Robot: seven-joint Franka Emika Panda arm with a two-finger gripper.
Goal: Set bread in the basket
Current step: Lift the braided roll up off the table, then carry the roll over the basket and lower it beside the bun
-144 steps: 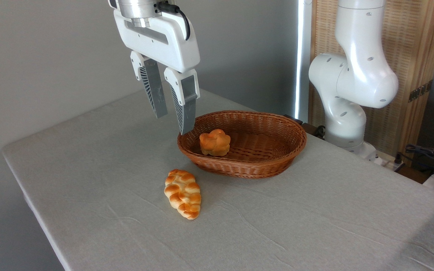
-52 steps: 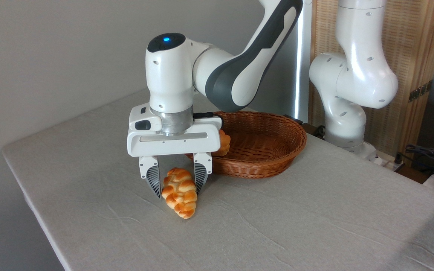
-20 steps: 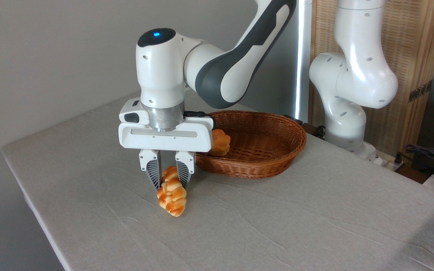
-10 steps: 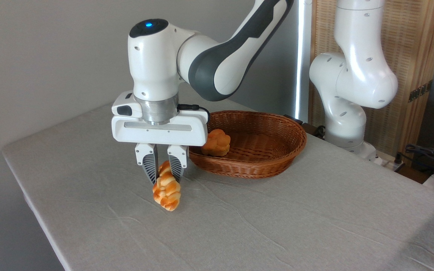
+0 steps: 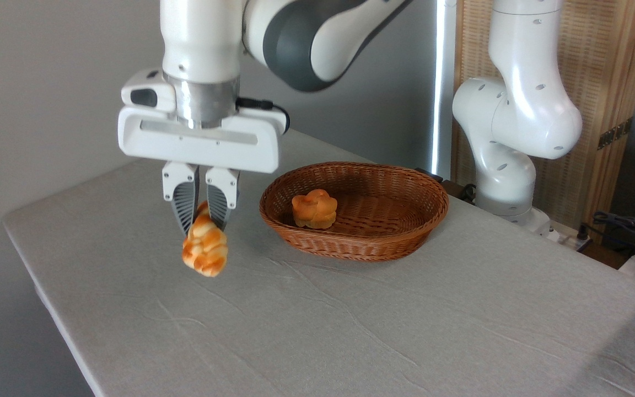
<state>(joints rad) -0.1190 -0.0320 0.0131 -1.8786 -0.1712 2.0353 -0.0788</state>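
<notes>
Bread (image 5: 205, 251) hangs clear of the table (image 5: 350, 320), its upper end pinched between the nearly closed jaws of the gripper (image 5: 202, 226). Right of the jaws sits the basket (image 5: 416, 220), holding a bun (image 5: 314, 208).

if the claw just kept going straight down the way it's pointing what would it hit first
Most likely the bare table. The claw points down, shut on the bread, whose low end would touch first. The basket seems off to the right, though depth is unclear.

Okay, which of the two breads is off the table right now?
The braided loaf, pinched between the gripper fingers and hanging in the air. The flower-shaped bun sits inside the basket.
</notes>
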